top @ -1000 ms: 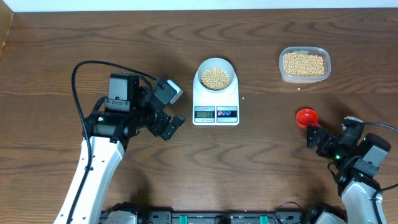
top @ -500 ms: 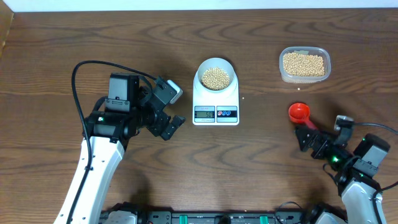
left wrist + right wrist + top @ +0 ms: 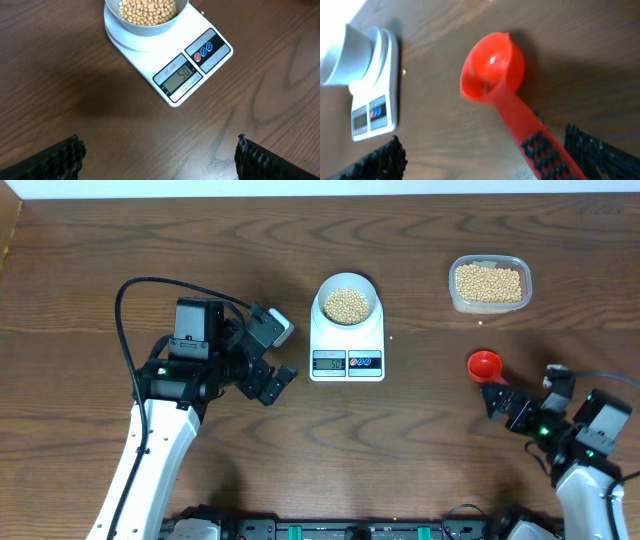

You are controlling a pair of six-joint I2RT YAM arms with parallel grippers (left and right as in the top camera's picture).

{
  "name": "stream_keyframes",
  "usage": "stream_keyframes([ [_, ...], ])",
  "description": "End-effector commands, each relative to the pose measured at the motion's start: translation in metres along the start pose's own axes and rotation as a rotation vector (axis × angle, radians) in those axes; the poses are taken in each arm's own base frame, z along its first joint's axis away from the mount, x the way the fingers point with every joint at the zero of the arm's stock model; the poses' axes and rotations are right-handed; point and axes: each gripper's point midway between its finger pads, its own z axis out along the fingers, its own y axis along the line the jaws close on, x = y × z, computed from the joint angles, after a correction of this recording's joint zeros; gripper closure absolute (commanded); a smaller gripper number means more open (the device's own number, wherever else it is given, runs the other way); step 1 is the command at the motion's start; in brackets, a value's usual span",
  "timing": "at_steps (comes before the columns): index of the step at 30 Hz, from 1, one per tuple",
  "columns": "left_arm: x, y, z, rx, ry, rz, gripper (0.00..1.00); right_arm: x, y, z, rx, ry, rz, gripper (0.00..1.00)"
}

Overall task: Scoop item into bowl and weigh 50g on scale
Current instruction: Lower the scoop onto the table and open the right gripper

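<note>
The pale blue bowl (image 3: 323,292) stands on the white scale (image 3: 376,336), filled with tan beans (image 3: 347,304). In the left wrist view the bowl (image 3: 145,31) with beans (image 3: 147,9) sits on the scale (image 3: 150,57), whose display reads 50. My left gripper (image 3: 283,358) is open and empty, left of the scale; its jaws (image 3: 157,145) frame bare wood. A red scoop (image 3: 484,364) lies empty on the table at the right. My right gripper (image 3: 510,404) is open around its handle (image 3: 540,150), with the scoop's cup (image 3: 492,65) ahead.
A clear plastic tub (image 3: 456,301) of more beans stands at the back right, beyond the scoop. One stray bean lies just below the tub. The left arm's black cable loops over the table at the left.
The right arm has shifted, and the red scoop has moved a little left and away from the front edge. The left arm, bowl and scale have not moved.
</note>
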Motion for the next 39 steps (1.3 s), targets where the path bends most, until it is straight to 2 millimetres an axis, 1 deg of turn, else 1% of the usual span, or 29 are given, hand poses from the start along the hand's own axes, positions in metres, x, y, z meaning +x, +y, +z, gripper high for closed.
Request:
stream_keyframes([
  [1,-0.008,0.004,-0.006,-0.020,-0.017,0.020,0.02,-0.021,-0.016,-0.009,0.169,0.017,-0.088,0.01],
  [2,-0.008,0.004,-0.006,-0.020,-0.017,0.020,0.02,-0.021,-0.019,-0.011,0.208,0.039,-0.088,0.01],
  [4,-0.008,0.004,-0.006,-0.020,-0.017,0.020,0.02,-0.020,-0.019,-0.016,0.256,0.089,-0.123,0.01],
  [6,-0.008,0.004,-0.006,-0.020,-0.017,0.020,0.02,-0.021,-0.011,-0.017,0.255,0.125,-0.176,0.01],
  [8,-0.008,0.004,-0.006,-0.020,-0.017,0.020,0.02,-0.024,-0.002,-0.016,0.241,0.128,-0.205,0.01],
  [10,-0.008,0.004,-0.006,-0.020,-0.017,0.020,0.02,-0.026,0.002,-0.014,0.245,0.129,-0.230,0.01],
  [14,-0.008,0.004,-0.006,-0.020,-0.017,0.020,0.02,-0.017,0.004,-0.012,0.264,0.169,-0.226,0.01],
  [18,-0.008,0.004,-0.006,-0.020,-0.017,0.020,0.02,-0.003,0.000,-0.011,0.323,0.229,-0.225,0.01],
  [21,-0.008,0.004,-0.006,-0.020,-0.017,0.020,0.02,0.000,0.002,-0.010,0.341,0.241,-0.242,0.01],
  [24,-0.008,0.004,-0.006,-0.020,-0.017,0.020,0.02,-0.003,0.014,-0.007,0.319,0.239,-0.259,0.01],
  [26,-0.008,0.004,-0.006,-0.020,-0.017,0.020,0.02,-0.005,0.023,-0.010,0.309,0.256,-0.264,0.01],
  [29,-0.008,0.004,-0.006,-0.020,-0.017,0.020,0.02,-0.006,0.031,-0.018,0.317,0.290,-0.270,0.01],
  [35,-0.008,0.004,-0.006,-0.020,-0.017,0.020,0.02,-0.006,0.037,-0.031,0.334,0.332,-0.227,0.01],
  [39,-0.008,0.004,-0.006,-0.020,-0.017,0.020,0.02,-0.007,0.039,-0.032,0.332,0.332,-0.226,0.01],
])
